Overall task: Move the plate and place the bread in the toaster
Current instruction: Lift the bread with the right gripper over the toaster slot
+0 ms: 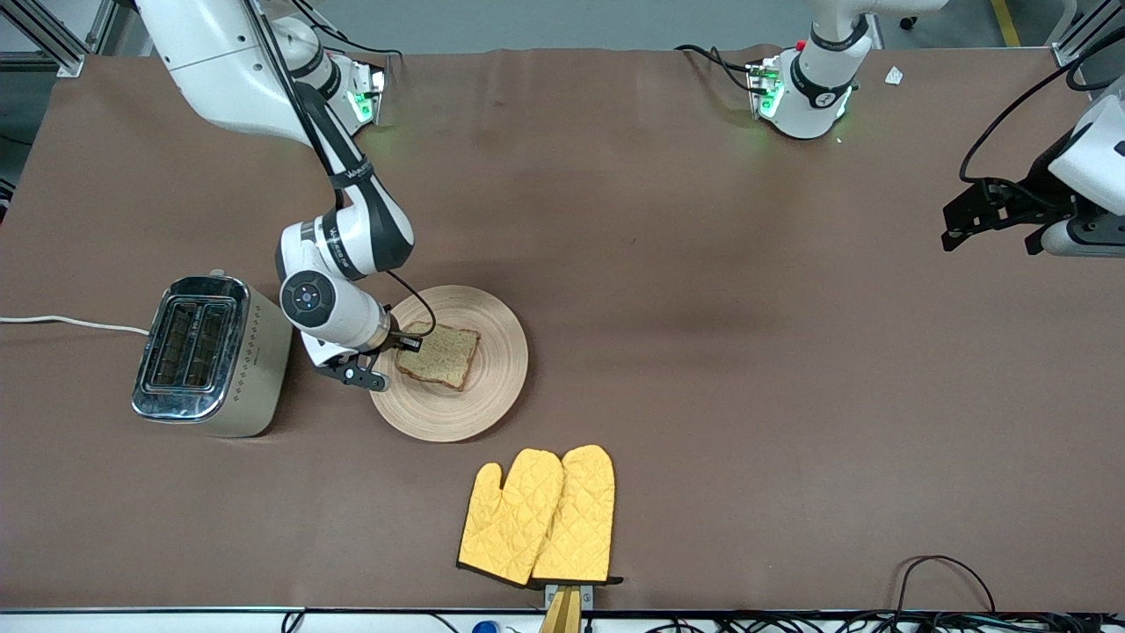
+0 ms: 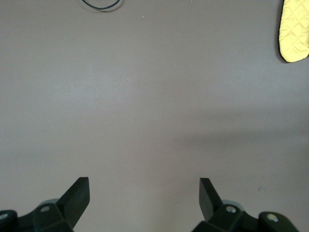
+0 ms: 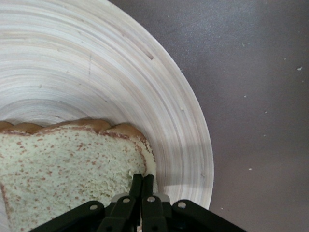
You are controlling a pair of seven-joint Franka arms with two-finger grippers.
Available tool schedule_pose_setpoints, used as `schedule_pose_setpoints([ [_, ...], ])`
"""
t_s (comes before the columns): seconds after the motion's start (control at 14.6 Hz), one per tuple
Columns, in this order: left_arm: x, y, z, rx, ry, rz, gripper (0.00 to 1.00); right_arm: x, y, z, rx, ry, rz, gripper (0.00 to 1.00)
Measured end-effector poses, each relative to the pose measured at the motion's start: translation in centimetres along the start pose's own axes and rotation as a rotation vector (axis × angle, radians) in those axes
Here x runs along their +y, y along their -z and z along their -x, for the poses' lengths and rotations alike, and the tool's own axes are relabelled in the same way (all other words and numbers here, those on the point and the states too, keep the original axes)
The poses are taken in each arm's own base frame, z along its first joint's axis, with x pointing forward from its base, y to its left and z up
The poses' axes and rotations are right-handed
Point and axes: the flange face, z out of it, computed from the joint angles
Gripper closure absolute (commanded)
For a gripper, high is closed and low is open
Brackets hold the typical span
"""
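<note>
The right gripper (image 1: 397,345) is down at the round, light tan wooden plate (image 1: 492,387) with its ringed grooves, fingers pinched together on the edge of the square slice of light brown bread (image 1: 439,356) that lies on it. In the right wrist view the two dark fingers (image 3: 136,186) meet at the slice's crust (image 3: 72,164), with the plate's rim (image 3: 188,135) curving past just beside them. The hold at the edge seems chosen so that the slice can hang vertically and drop into a slot. The bread is not yet lifted, as far as I can judge; it looks flat on the wood.

The boxy cream-sided toaster with its shiny chrome top (image 1: 206,356) stands just beside the plate, toward the right arm's end of the table, slots facing up and its white cord (image 1: 70,323) trailing off the table edge. That closeness makes for a short carry.

The left gripper (image 1: 989,211) waits over bare brown tabletop at its own end, fingers spread wide apart (image 2: 145,198) and holding nothing.

A pair of yellow quilted oven mitts (image 1: 540,519) lies nearer the front camera than the plate, apart from it.

There is small lettering on the right arm's black cuff and a row of dark marks on the toaster's side, but I cannot read either.
</note>
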Motion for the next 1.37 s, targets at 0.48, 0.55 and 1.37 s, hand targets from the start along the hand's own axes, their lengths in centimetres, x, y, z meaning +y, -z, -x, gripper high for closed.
schedule_pose_setpoints([
  [0.48, 0.1, 0.1, -0.1, 0.005, -0.002, 0.000, 0.00, -0.3, 12.3, 0.1, 0.014, 0.033, 0.004, 1.00],
  [0.55, 0.1, 0.1, -0.1, 0.005, -0.002, 0.000, 0.00, 0.2, 14.3, 0.4, 0.014, 0.050, 0.046, 1.00],
  [1.37, 0.1, 0.1, -0.1, 0.005, -0.001, 0.000, 0.00, 4.7, 22.5, 0.1, 0.103, 0.158, 0.695, 1.00],
])
